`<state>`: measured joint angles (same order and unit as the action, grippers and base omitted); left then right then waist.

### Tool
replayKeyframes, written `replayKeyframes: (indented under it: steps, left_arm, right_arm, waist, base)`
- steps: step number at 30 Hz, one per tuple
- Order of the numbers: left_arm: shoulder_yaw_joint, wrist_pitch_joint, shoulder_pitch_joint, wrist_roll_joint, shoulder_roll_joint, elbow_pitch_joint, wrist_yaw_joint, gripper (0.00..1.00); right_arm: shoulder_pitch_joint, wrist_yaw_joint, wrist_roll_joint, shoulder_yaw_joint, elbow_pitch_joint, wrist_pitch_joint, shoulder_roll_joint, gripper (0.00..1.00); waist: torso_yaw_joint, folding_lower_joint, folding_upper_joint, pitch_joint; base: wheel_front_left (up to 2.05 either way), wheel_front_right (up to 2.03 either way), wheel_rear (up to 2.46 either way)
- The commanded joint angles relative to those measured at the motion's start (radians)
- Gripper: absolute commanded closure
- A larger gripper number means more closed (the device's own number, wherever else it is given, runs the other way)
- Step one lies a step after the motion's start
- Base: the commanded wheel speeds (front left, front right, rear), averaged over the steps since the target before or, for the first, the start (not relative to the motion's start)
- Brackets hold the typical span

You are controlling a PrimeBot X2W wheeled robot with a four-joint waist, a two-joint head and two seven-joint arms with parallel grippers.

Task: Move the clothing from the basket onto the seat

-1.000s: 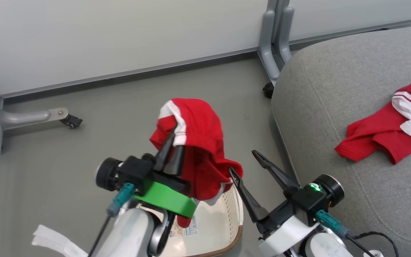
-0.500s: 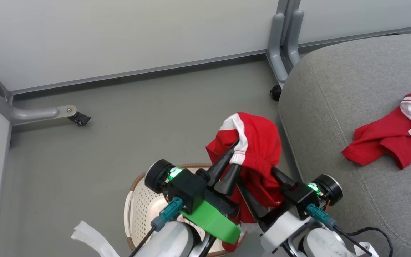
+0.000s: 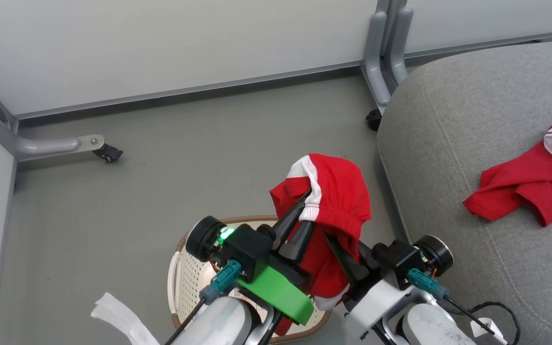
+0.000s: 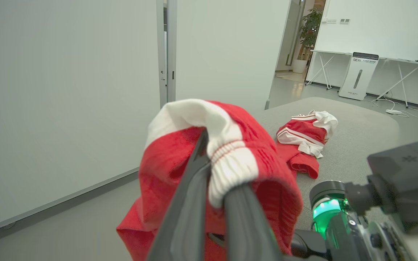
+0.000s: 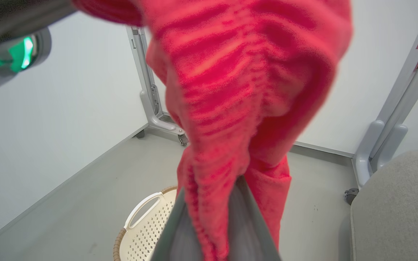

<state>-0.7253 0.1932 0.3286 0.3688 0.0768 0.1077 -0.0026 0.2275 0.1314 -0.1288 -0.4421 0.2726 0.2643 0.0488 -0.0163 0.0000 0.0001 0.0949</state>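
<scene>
A red garment with white trim point(image 3: 338, 196) hangs in the air above the cream perforated basket point(image 3: 184, 282), just left of the grey seat point(image 3: 448, 158). My left gripper point(image 3: 310, 206) is shut on its white waistband point(image 4: 227, 163). My right gripper point(image 3: 338, 249) is shut on the lower red cloth point(image 5: 223, 119), its fingertips buried in the folds. A second piece of red and white clothing point(image 3: 520, 191) lies spread on the seat at the right. The basket point(image 5: 143, 221) sits on the floor below both grippers, partly hidden by my arms.
White partition walls stand behind, on grey metal feet with castors point(image 3: 51, 146) point(image 3: 373, 120). The seat's rounded corner point(image 5: 394, 203) is close to the right of the garment. A white strip point(image 3: 118, 318) lies at the lower left and a black cable point(image 3: 494, 309) at the lower right.
The camera has shifted. My left gripper has carried the garment right, towards the seat and the right gripper. The right gripper, open before, has shut on the hanging cloth.
</scene>
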Motion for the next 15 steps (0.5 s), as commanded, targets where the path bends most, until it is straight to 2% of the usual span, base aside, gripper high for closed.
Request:
replayKeyframes:
  steps: [1,6,7,8,15]
  left_arm:
    - [0.005,-0.001,0.005,0.008,0.008,0.007,0.006,1.0]
    - [0.014,-0.002,-0.001,-0.006,0.024,0.028,0.03,1.0]
    - [0.014,-0.002,-0.001,-0.012,0.026,0.033,0.037,0.6]
    - [0.015,-0.005,-0.001,-0.017,0.028,0.038,0.046,0.0]
    - [0.002,-0.016,0.001,-0.029,0.039,0.056,0.053,0.0]
  right_arm:
    - [0.01,-0.001,-0.011,0.0,-0.006,0.0,0.003,1.0]
    - [0.011,-0.001,-0.03,-0.01,-0.015,0.0,0.003,1.0]
    - [0.012,-0.001,-0.032,-0.01,-0.017,0.0,0.003,1.0]
    - [0.013,-0.001,-0.033,-0.01,-0.018,0.0,0.003,1.0]
    - [0.01,-0.001,-0.053,-0.007,-0.034,0.0,0.003,1.0]
  waist:
    - [0.001,0.0,-0.0001,0.004]
    - [-0.005,0.0,-0.0001,0.008]
    - [-0.006,0.0,-0.0001,0.009]
    - [-0.007,0.0,-0.0001,0.01]
    - [-0.012,0.0,-0.0001,0.02]
  base:
    - [0.0,0.0,0.0]
    - [0.0,0.0,0.0]
    - [0.0,0.0,0.0]
    - [0.0,0.0,0.0]
    - [0.0,0.0,0.0]
